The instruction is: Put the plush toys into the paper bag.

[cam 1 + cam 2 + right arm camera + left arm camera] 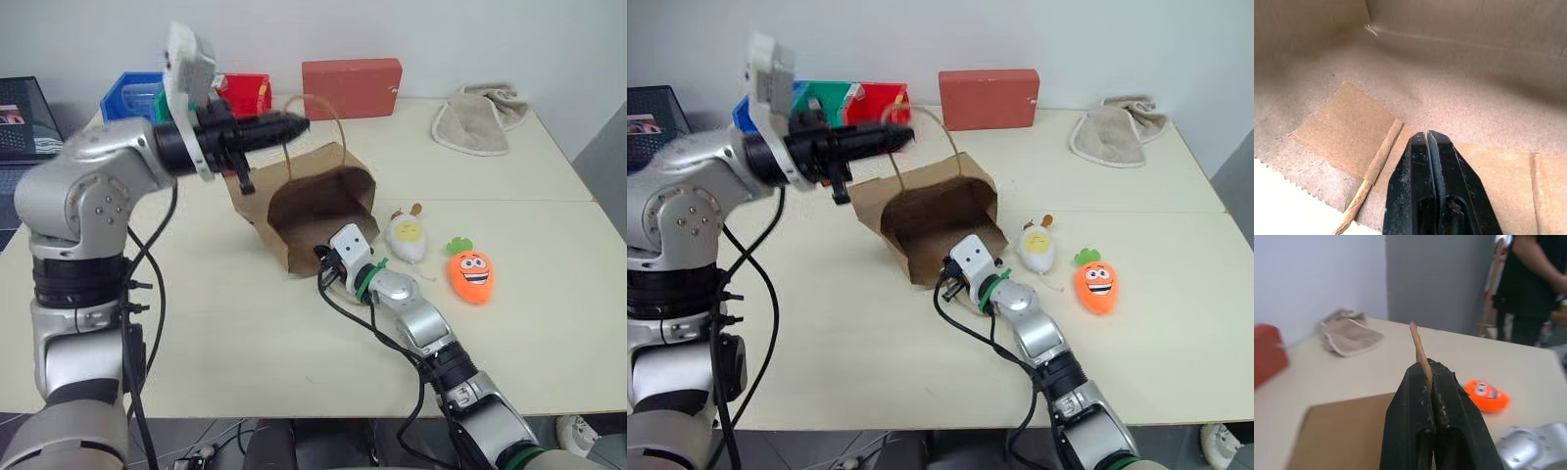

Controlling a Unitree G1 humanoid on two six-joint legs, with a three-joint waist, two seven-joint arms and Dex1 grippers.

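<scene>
Plush toys, both of them, lie on the table outside the bag: the white egg toy (pixel 406 237) sits just beside the right gripper (pixel 320 257), on its outer side, and the orange carrot toy (pixel 470 273) lies further out on that same side, apart from the egg. Neither is held.

The paper bag (pixel 313 201) lies on its side with its mouth toward the robot. The left gripper (pixel 1429 369) is raised above the bag with its fingers pinched together on one string handle (pixel 338 117), which stands up between them in the left wrist view. The right gripper has its fingers pressed together with nothing between them; its tips rest at the bag's lower lip, pointing into the brown interior, with the other handle's string (pixel 1357 205) running just beside them.

Risks noted, as judgement:
- The handle is thin; it could slip from the pinch, and the mouth would then sag or fall closed.
- A harder lift on one handle could drag the light bag off the table or skew it away from the toys.
- The right fingers could snag the loose string or crease the lip on withdrawal.
- The right arm lies near the egg toy and could nudge it away.
</scene>
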